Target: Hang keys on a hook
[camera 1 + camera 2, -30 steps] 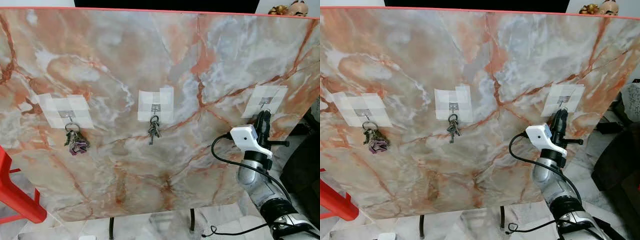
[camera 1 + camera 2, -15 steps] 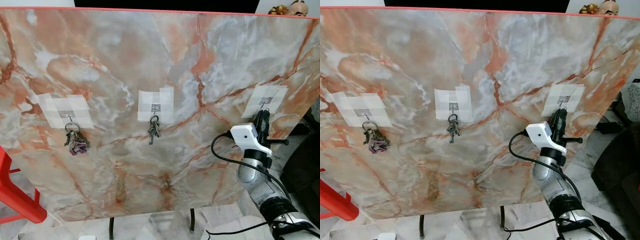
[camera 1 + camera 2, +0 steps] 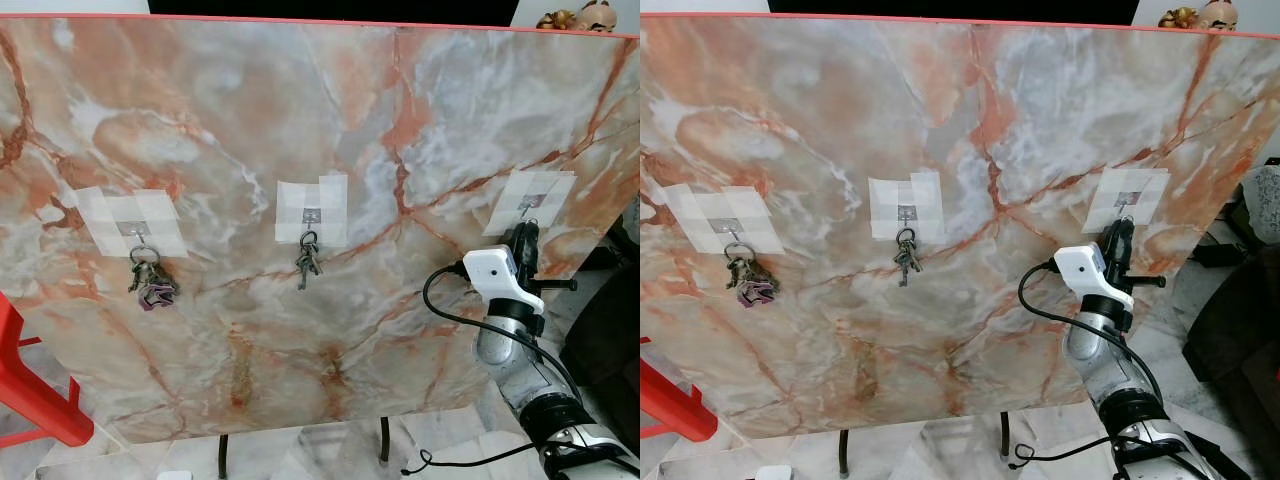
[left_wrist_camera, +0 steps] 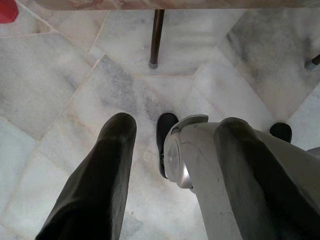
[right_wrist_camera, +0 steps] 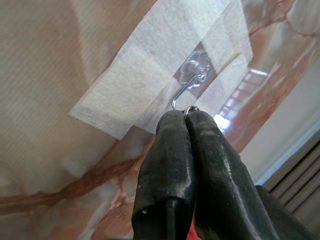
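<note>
A big marble board [image 3: 330, 150] stands upright, three taped hooks in a row across it. On the far-left hook [image 3: 138, 236] hangs a bunch of keys [image 3: 150, 282]; on the middle hook [image 3: 311, 222] hangs a smaller set [image 3: 308, 259]. At the right hook [image 5: 184, 92] the right gripper [image 5: 187, 114] is up close, fingers pressed together on a small key ring [image 5: 190, 108] just beside the hook's curl. The left gripper [image 4: 172, 150] hangs low over the marble floor [image 4: 60, 85], fingers apart.
</note>
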You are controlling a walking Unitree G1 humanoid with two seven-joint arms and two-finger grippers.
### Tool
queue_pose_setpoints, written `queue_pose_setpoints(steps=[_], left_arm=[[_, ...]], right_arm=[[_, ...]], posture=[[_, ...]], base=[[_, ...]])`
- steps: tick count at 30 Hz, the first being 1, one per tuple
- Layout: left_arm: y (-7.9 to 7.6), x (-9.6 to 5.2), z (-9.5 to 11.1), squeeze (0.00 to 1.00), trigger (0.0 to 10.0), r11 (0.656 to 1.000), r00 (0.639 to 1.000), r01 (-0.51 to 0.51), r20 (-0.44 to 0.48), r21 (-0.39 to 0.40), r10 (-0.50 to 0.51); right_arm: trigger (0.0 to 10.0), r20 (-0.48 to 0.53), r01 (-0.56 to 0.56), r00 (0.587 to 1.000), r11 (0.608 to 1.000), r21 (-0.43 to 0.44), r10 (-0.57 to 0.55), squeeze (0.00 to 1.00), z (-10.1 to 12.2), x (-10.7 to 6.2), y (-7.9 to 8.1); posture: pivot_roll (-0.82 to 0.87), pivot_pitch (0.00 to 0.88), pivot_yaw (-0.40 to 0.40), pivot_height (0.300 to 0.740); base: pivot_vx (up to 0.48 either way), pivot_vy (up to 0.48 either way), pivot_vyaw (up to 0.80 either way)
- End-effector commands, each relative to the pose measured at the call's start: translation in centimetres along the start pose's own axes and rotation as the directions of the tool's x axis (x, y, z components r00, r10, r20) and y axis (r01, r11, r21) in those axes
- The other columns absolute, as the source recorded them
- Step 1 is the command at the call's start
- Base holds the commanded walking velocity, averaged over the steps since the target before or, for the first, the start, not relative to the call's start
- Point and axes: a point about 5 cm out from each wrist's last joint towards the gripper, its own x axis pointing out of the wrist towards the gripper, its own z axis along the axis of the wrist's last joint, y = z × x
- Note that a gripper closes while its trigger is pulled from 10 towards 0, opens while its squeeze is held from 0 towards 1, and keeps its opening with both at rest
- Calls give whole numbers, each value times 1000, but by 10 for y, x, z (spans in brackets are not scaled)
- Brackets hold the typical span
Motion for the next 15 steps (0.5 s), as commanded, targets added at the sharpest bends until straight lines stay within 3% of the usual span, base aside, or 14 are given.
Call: queue_pose_setpoints(steps=[1, 15], left_arm=[[-5, -1, -7, 0, 10000, 1000, 999, 25, -33, 13, -25], [-5, -1, -7, 0, 10000, 1000, 999, 23, -33, 15, -23]], right_arm=[[10000, -15, 9, 1000, 1000, 15, -9, 0, 1, 5, -2], [10000, -24, -29, 999, 999, 42, 30, 0, 1, 3, 2]], posture=[[22, 0, -78, 740], [22, 0, -79, 740]], base=[[0, 0, 0], [0, 0, 0]])
